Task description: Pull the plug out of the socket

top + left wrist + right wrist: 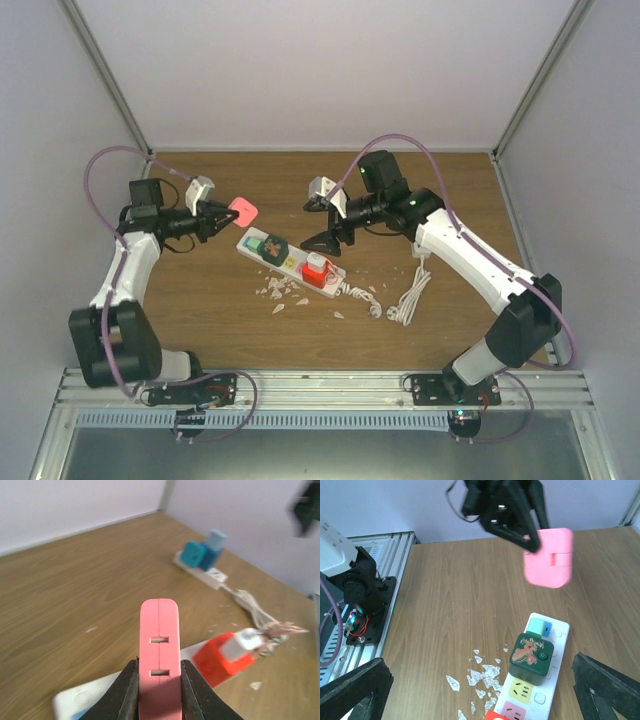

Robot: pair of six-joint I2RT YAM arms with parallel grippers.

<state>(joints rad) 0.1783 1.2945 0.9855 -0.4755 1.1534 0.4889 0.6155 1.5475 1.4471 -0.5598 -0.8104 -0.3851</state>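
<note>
Nearest the front edge of the worktop [200, 320], white flakes [280, 293] and a coiled cable [405, 300] lie by the power strip [290, 268]. The strip runs slantwise across the middle and carries a red plug [317, 270] and a green cube adapter [270, 247]. The right tool [322, 224] hangs released above the strip, jaws spread wide, well clear of it. Just past the strip's far end, the left tool [222, 215] is clenched on the pink plug [243, 211]. It holds the plug in the air, clear of any socket, so the pull looks done. Open wood toward the back and left edges leaves room to carry it away and set it down.
</note>
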